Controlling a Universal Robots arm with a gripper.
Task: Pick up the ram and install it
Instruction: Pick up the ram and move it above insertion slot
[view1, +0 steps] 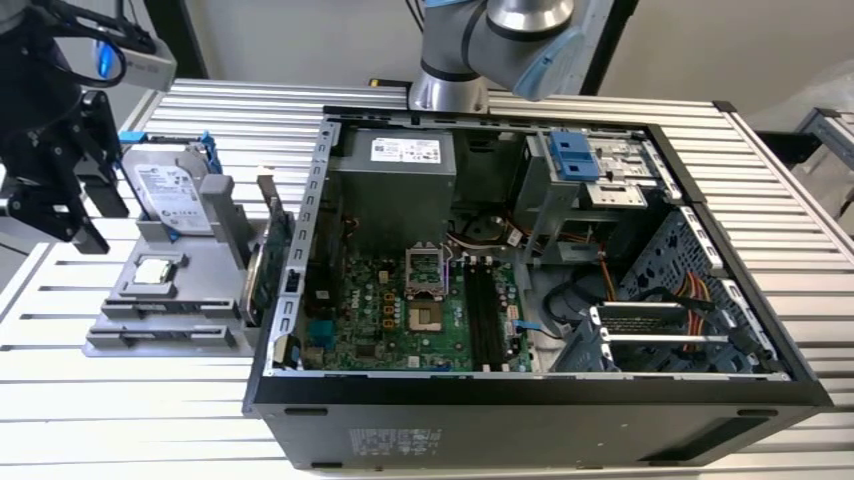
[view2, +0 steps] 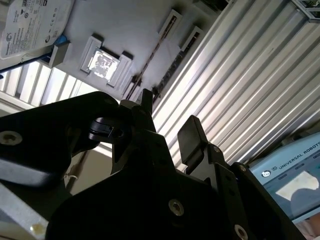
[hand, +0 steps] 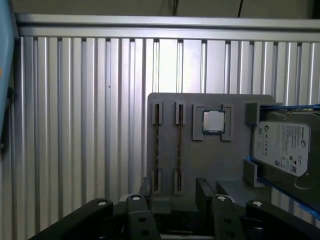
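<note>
As the black end effector (hand: 175, 185) hung open and empty, I saw the thin dark ram stick (hand: 178, 145) just ahead, running lengthwise away from it.

Arm (view1: 514, 35): silver-grey tubular joints, light-blue end cap, round metallic base collar.
Tool (hand: 175, 189): matt black, angular linkage plates, two flat blunt fingers (hand: 204, 187); silver screw heads (hand: 102, 203) (view2: 175, 205) at pivots in both wrist views.
Grey camera box (view1: 134, 62), black cables (view1: 100, 25) at wrist in exterior view.

Ribbed silver table (view1: 134, 400), grey holder (view1: 147, 340), blue-railed silver drive (view1: 174, 195) — green motherboard (view1: 387, 310), black case (view1: 534, 430)
</note>
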